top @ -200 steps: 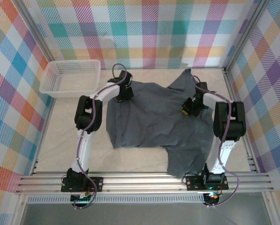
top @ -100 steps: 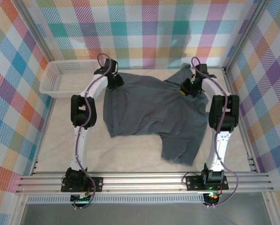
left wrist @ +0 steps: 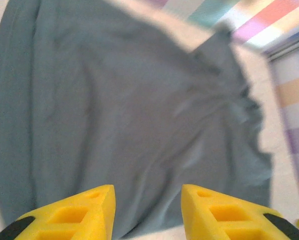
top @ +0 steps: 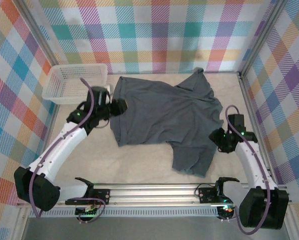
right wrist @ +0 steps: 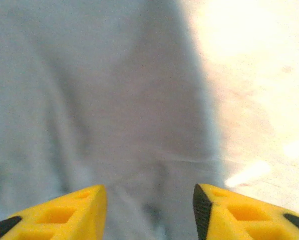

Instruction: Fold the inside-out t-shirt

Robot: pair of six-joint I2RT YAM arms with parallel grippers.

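1. Top external view: the beige surface (top: 139, 165) is the largest thing, and it lies between walls (top: 154, 30) with a coloured check pattern.
2. The inside-out t-shirt (top: 164, 112) lies spread out on the middle and far part of the surface. It is dark slate-grey. One part of it reaches toward the near edge on the right side.
3. The white mesh basket (top: 76, 65) stands in the far left corner, near the far left corner of the t-shirt.
4. The left hand (top: 120, 106) is at the left edge of the t-shirt. In the left wrist view its yellow fingers (left wrist: 79, 210) stand spread. Grey fabric shows in the gap and nothing is pinched.
5. The right hand (top: 217, 139) is at the right edge of the t-shirt, on the near side. In the right wrist view its yellow fingers (right wrist: 64, 212) are also spread and grip nothing. Below them is the fabric, with bare surface to the right.
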